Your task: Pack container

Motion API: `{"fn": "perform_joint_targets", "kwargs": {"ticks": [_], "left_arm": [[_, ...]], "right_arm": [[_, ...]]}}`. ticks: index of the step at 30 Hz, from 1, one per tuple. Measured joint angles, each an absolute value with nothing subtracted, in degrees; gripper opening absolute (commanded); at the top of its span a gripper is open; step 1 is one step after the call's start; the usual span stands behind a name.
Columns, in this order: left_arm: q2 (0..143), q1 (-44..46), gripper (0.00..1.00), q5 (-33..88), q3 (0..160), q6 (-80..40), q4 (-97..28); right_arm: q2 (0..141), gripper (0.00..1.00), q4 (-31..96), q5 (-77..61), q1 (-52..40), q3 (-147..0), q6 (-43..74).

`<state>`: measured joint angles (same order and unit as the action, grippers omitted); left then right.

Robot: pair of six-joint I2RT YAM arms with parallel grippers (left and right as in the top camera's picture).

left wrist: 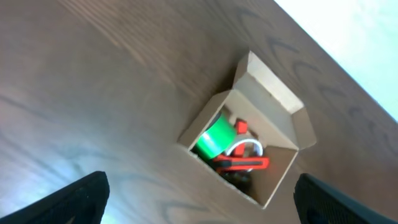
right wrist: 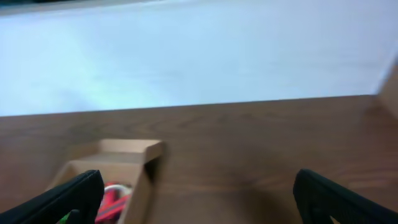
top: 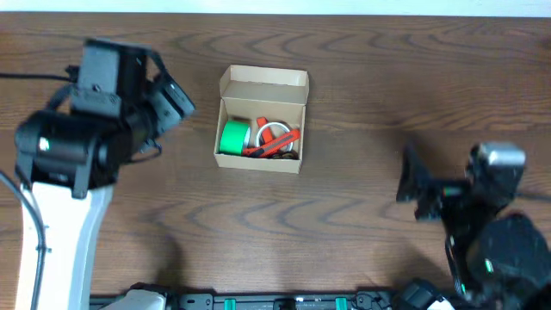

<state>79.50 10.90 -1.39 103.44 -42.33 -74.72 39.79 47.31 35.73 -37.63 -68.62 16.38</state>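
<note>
Left gripper (left wrist: 200, 198), right gripper (right wrist: 198, 190) both spread wide, empty, open container (top: 258, 163) plain, unlabelled

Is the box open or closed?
Open. The box has its lid folded back, and the green tape roll and red things inside show from above.

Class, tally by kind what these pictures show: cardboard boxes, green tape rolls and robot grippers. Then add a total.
cardboard box: 1
green tape roll: 1
grippers: 2 (left gripper, right gripper)
Total: 4
</note>
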Motion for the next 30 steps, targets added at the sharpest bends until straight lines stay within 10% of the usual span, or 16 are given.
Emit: {"fn": "perform_joint_targets", "kwargs": {"ticks": [6,11,13,30], "left_arm": [[88.6,1.5,0.55,9.8,103.5,-37.9,-69.5],[96.7,-3.4,0.06,16.6,103.5,-35.9,-65.0],[99.8,-4.7,0.05,18.8,103.5,-35.5,-63.1],[121.3,-6.5,0.05,32.6,103.5,-34.7,-53.5]], "right_arm": [[58.2,0.99,48.7,25.7,-25.4,-77.1,13.5],[70.8,0.25,45.1,13.9,-16.7,-79.0,12.7],[74.4,0.01,43.5,10.6,-14.3,-79.0,13.1],[102.0,0.01,34.5,-15.2,-4.6,-79.1,24.9]]}}
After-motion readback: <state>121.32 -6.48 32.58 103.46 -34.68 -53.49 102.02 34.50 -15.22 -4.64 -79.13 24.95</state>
